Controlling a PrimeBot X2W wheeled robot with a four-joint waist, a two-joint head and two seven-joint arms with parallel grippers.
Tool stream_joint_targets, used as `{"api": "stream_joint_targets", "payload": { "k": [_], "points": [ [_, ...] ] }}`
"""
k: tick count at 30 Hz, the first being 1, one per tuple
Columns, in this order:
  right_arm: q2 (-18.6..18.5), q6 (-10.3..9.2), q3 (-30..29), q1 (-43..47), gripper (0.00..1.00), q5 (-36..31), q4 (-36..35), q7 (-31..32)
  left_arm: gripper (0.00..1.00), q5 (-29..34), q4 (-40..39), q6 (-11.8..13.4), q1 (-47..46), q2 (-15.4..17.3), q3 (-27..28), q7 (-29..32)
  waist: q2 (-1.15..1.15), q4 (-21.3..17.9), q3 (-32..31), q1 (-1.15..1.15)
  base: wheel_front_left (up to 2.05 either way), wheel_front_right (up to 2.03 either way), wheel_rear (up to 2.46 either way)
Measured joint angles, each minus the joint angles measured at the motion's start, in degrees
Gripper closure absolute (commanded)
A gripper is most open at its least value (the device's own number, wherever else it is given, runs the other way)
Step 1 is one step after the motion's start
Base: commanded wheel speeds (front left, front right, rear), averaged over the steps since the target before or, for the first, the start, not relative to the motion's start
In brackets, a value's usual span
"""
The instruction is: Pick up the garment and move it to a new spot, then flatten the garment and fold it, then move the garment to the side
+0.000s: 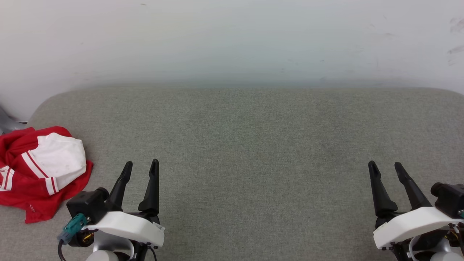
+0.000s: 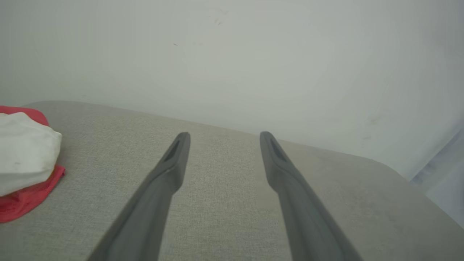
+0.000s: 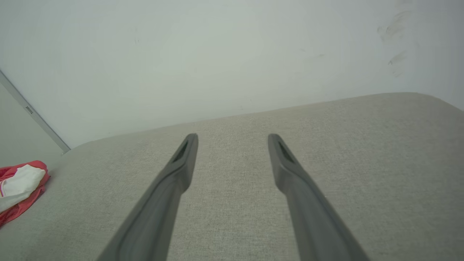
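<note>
lying crumpled on the cushion [image 1: 253, 145], far left, the garment [image 1: 40, 170] shows no clear long axis; left gripper [image 1: 140, 167] and right gripper [image 1: 386, 167] hover spread.

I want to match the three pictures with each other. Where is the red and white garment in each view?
Head view: the garment lies crumpled at the left edge, left of the left gripper.
Left wrist view: the garment at the left edge, mid-height.
Right wrist view: the garment, small, at the lower left edge.
Shared landmark: the grey cushion meeting the white wall.
</note>
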Motion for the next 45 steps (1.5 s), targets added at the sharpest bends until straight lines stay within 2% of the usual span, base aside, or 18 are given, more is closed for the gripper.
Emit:
{"api": "stream_joint_targets", "payload": {
  "k": [11, 33, 45],
  "points": [
    [0.0, 0.01, -0.6, 0.7, 0.00, -6.4, -0.9, 0.5, 0.00, 5.5, 1.7, 1.0, -0.1, 1.4, -1.1, -1.5, 0.00, 0.2, -0.1, 0.00, 0.00, 0.00, 0.00],
    [0.0, 0.01, -2.6, 1.0, 0.00, -12.1, -1.7, -0.2, 0.00, 13.4, 3.6, 1.2, -1.2, 1.8, -1.7, -4.1, 0.00, 0.9, 0.1, -0.01, 0.00, 0.00, 0.00],
    [0.0, 0.01, -0.6, 1.9, 0.00, -15.3, -3.1, -1.4, 0.00, 15.5, 5.2, 0.1, -2.0, 1.3, 0.1, -5.3, 0.00, 4.5, 0.1, -0.01, 0.00, 0.00, 0.00]
  ]
}}
